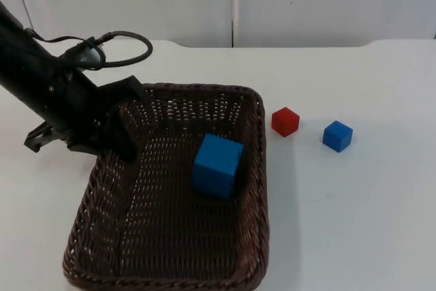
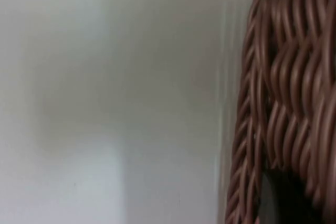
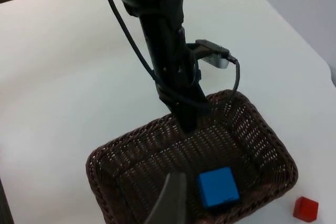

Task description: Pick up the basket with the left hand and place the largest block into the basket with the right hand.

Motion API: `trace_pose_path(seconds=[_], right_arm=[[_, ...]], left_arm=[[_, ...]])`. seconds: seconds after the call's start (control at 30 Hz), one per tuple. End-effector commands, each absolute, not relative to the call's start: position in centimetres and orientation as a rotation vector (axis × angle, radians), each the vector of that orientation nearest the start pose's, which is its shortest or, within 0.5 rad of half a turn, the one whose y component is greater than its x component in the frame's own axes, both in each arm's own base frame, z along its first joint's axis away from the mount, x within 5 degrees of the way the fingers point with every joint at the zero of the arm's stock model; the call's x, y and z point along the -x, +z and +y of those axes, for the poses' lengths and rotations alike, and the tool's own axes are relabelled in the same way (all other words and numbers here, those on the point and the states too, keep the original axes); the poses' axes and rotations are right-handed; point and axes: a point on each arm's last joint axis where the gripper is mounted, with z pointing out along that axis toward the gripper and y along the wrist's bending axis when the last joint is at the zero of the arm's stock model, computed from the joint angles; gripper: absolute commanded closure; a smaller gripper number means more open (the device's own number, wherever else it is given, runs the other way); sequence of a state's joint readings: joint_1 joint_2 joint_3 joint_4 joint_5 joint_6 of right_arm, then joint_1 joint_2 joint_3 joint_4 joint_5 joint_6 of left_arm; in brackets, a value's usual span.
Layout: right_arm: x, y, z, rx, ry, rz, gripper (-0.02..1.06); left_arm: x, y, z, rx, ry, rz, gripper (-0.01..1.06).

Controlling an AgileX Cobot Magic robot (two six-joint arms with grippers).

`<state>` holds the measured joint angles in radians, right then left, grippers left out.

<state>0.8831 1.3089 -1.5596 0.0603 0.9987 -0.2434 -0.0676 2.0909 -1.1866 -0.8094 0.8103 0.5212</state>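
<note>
The brown wicker basket [image 1: 263, 189] takes up the table's near left. A large blue block [image 1: 216, 166] lies inside it, leaning toward the right wall. My left gripper [image 1: 125, 146] is shut on the basket's left rim, its arm coming in from the upper left. In the left wrist view the woven basket wall [image 2: 283, 77] sits close against the black fingertip [image 2: 278, 200]. From high above, my right gripper [image 3: 173, 203] looks down on the basket [image 3: 100, 157], the large blue block [image 3: 218, 187] and the left gripper [image 3: 188, 124] clamped on the far rim.
A small red block [image 1: 285, 121] and a small blue block [image 1: 337, 135] stand on the white table to the right of the basket. The red block [image 3: 305, 208] lies just outside the basket's corner. The grey partition wall closes the table's far edge.
</note>
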Motion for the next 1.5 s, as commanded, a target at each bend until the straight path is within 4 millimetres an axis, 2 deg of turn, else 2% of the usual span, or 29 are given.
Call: trace_pose_path(seconds=[0.0, 0.03, 0.13, 0.17, 0.3, 0.33, 0.43, 0.5, 0.87, 0.93, 1.0, 1.1, 1.17, 1.27, 1.33, 1.47], right_arm=[[-16.2, 45.6, 20.4, 1.197, 0.413, 1.925, 0.29], [-16.2, 45.6, 20.4, 1.197, 0.413, 1.925, 0.29], [-16.2, 45.6, 20.4, 1.197, 0.413, 1.925, 0.29], [-16.2, 45.6, 20.4, 1.197, 0.413, 1.925, 0.29], [-16.3, 45.6, 20.4, 1.197, 0.409, 1.924, 0.29], [-16.3, 45.6, 20.4, 1.197, 0.409, 1.924, 0.29], [-16.3, 45.6, 20.4, 1.197, 0.409, 1.924, 0.29], [-16.3, 45.6, 20.4, 1.197, 0.409, 1.924, 0.29], [-16.7, 45.7, 20.1, 1.147, 0.359, 1.924, 0.29], [-16.8, 45.7, 20.1, 1.136, 0.357, 1.930, 0.29], [-16.8, 45.8, 20.1, 1.130, 0.361, 1.932, 0.29], [-16.8, 45.8, 20.1, 1.119, 0.368, 1.932, 0.29], [-16.8, 45.8, 20.1, 1.118, 0.368, 1.930, 0.29], [-16.8, 45.8, 20.1, 1.099, 0.379, 1.939, 0.29], [-16.8, 45.9, 20.1, 1.096, 0.381, 1.938, 0.29], [-16.9, 46.0, 20.2, 1.085, 0.389, 1.929, 0.29]], left_arm=[[-36.9, 10.9, -7.5, 0.030, -0.892, 2.926, 1.04], [-36.9, 10.9, -7.5, 0.030, -0.892, 2.926, 1.04], [-36.9, 10.9, -7.5, 0.030, -0.892, 2.926, 0.90], [-36.9, 10.9, -7.5, 0.030, -0.892, 2.926, 0.90], [-36.8, 11.1, -7.6, 0.022, -0.906, 2.931, 0.38], [-36.8, 11.1, -7.6, 0.022, -0.906, 2.931, 0.38], [-36.6, 11.8, -7.7, 0.009, -0.926, 2.928, 0.01], [-36.6, 12.2, -7.7, 0.003, -0.927, 2.923, 0.00], [-35.5, 17.3, -7.6, -0.102, -0.881, 2.850, 0.00], [-34.6, 19.0, -7.4, -0.123, -0.845, 2.812, 0.00], [-34.1, 19.4, -7.3, -0.116, -0.829, 2.794, 0.00], [-32.5, 21.3, -6.9, -0.114, -0.779, 2.724, 0.00], [-32.0, 21.9, -6.8, -0.115, -0.768, 2.703, 0.00], [-30.2, 24.3, -6.5, -0.141, -0.717, 2.627, 0.00], [-30.0, 24.8, -6.5, -0.146, -0.717, 2.615, 0.00], [-27.5, 28.1, -6.2, -0.196, -0.682, 2.515, 0.00]])
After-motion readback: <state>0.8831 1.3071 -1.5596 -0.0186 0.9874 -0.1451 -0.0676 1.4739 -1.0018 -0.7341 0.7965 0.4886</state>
